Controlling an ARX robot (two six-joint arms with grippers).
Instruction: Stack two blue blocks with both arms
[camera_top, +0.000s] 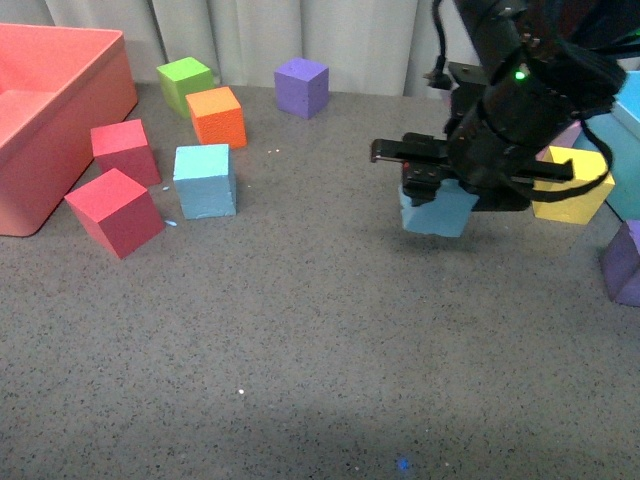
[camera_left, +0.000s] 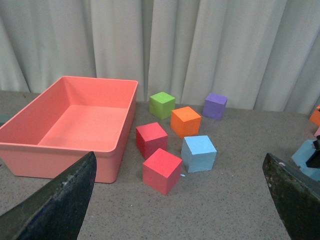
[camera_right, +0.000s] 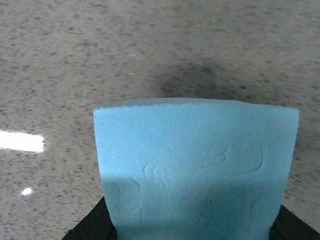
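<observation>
Nearest us, our left gripper (camera_left: 178, 160) hangs with its fingers (camera_left: 60, 200) spread wide and nothing between them, facing the resting blue block (camera_left: 199, 153). Our right gripper (camera_top: 440, 188) is clamped on the held blue block (camera_top: 437, 212), which appears lifted just clear of the table (camera_top: 300, 350). Of the 2, the held one sits well to the right of the resting block at about the same depth, so we judge the carry must run leftward. Just left of the resting block lies a red cube (camera_top: 115, 210); just behind it, an orange cube (camera_top: 217, 116).
</observation>
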